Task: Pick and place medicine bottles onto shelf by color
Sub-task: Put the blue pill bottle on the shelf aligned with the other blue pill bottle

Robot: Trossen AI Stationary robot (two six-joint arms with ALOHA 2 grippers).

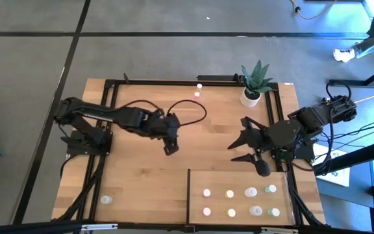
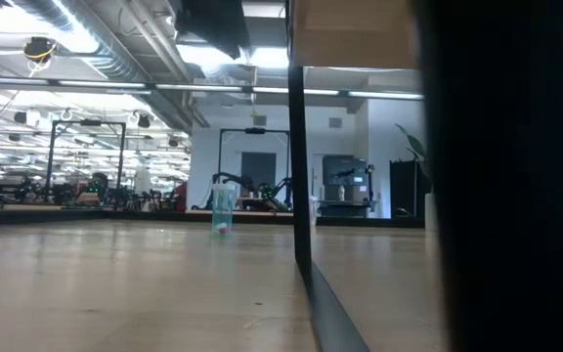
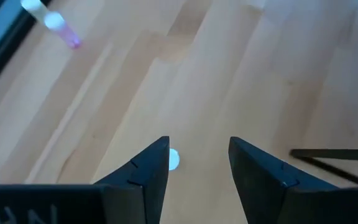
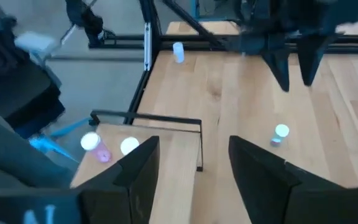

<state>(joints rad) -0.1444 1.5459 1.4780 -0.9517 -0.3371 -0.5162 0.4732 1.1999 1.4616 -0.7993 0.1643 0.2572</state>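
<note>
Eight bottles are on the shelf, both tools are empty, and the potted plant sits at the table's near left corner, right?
Not quite. The potted plant stands at the far edge toward the right side, as the high view shows. The rest holds: eight bottles are on the shelf, and the left tool and right tool are empty.
</note>
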